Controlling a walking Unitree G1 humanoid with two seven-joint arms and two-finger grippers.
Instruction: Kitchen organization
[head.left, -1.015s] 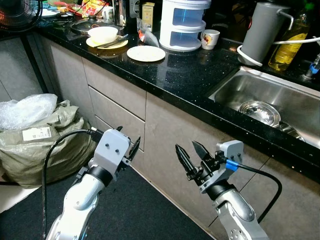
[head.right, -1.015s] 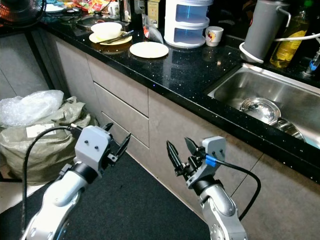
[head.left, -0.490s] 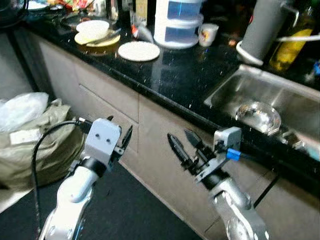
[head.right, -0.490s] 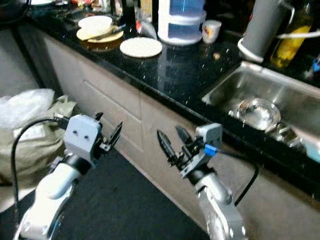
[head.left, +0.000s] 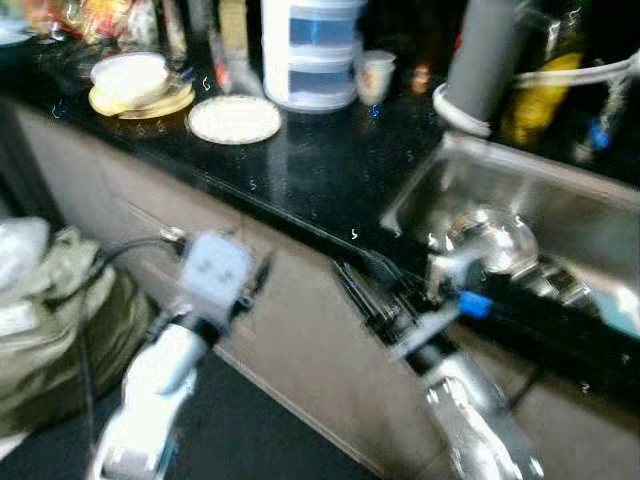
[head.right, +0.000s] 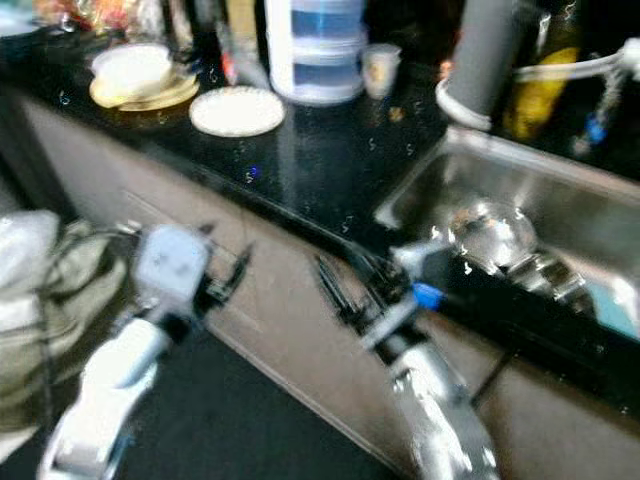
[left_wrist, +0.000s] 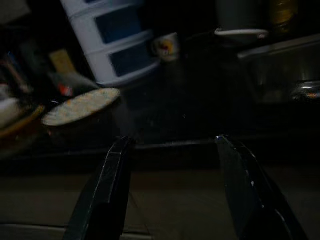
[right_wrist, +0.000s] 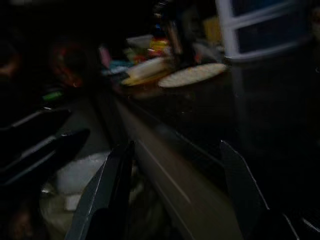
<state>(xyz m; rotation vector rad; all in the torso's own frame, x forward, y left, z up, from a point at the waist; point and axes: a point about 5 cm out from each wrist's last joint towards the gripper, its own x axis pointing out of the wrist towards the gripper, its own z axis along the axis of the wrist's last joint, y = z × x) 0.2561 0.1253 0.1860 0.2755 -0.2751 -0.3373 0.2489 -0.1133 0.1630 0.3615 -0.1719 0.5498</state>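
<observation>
The head views are blurred. A black countertop (head.left: 330, 165) carries a white plate (head.left: 234, 119), a white bowl on a yellow plate (head.left: 130, 75), a white and blue stacked container (head.left: 308, 55) and a small cup (head.left: 375, 72). My left gripper (head.left: 262, 274) is held in front of the cabinet drawers, below the counter edge, open and empty. My right gripper (head.left: 362, 292) hovers just under the counter edge beside the sink (head.left: 600, 235), also open with nothing in it. The left wrist view shows the plate (left_wrist: 80, 106) beyond its spread fingers (left_wrist: 112, 187).
A steel bowl (head.left: 490, 232) lies in the sink. A grey jug (head.left: 482, 60) and a yellow oil bottle (head.left: 535, 90) stand behind it. A stuffed sack with plastic (head.left: 40, 320) sits on the floor at the left. Dark floor lies below the cabinets.
The whole picture has shifted and blurred, so the camera has moved closer to the counter. Both grippers now sit higher, near the counter edge, and remain open.
</observation>
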